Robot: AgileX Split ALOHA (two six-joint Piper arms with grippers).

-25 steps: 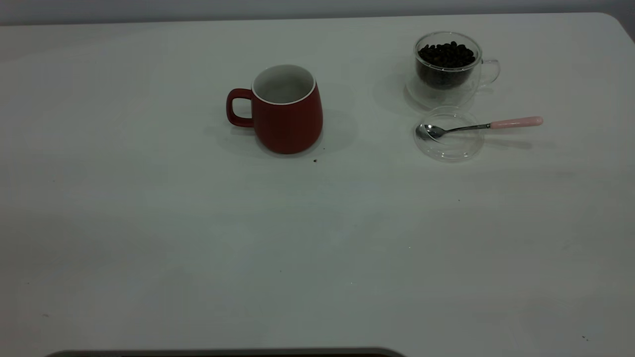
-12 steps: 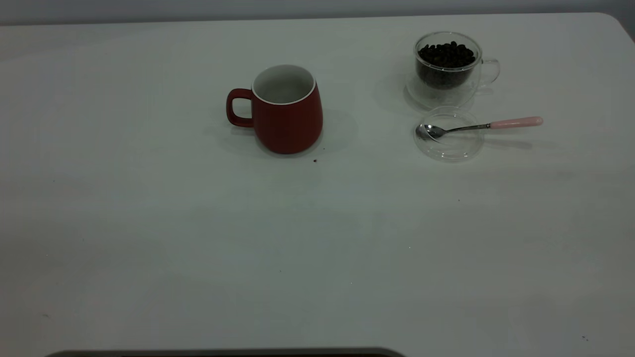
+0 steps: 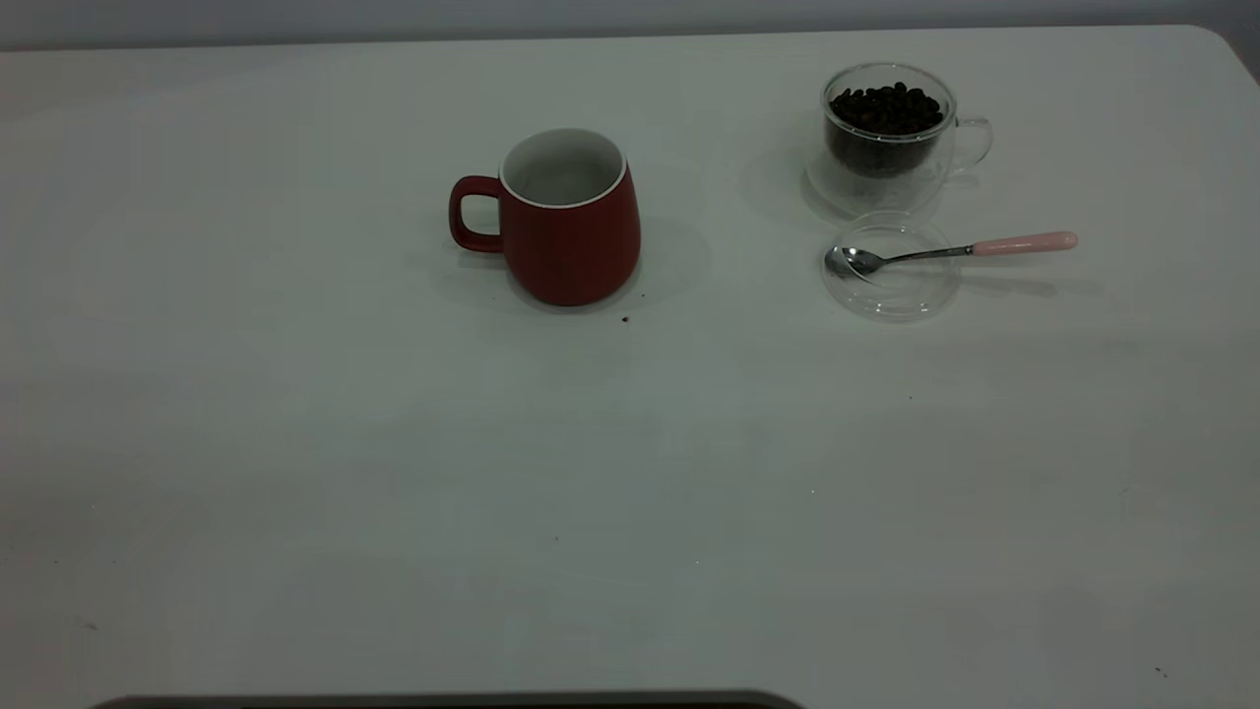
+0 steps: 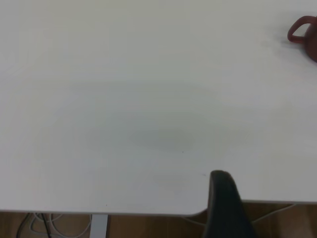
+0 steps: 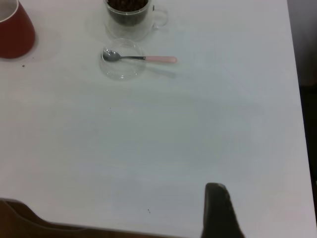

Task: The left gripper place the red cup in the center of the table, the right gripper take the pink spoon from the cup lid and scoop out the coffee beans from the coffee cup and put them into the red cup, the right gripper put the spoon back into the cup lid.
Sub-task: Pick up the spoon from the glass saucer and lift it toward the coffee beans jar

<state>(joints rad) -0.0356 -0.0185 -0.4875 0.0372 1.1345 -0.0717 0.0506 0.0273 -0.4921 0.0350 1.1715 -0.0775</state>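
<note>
The red cup (image 3: 571,222) stands upright near the table's (image 3: 630,492) middle, handle to the left, with a white inside where no beans show. The coffee cup (image 3: 889,138), holding the coffee beans (image 3: 886,106), stands at the far right. Just in front of it lies the cup lid (image 3: 891,286), with the pink spoon (image 3: 1024,242) resting across it, bowl in the lid and handle pointing right. Neither gripper shows in the exterior view. The left gripper (image 4: 225,206) hangs at the table's near edge, far from the red cup (image 4: 304,34). The right gripper (image 5: 218,213) is well short of the spoon (image 5: 161,59).
A tiny dark speck (image 3: 624,319) lies just in front of the red cup. The table's rounded corner (image 3: 1221,39) is at the far right. Wooden floor and cables (image 4: 34,225) show below the table edge in the left wrist view.
</note>
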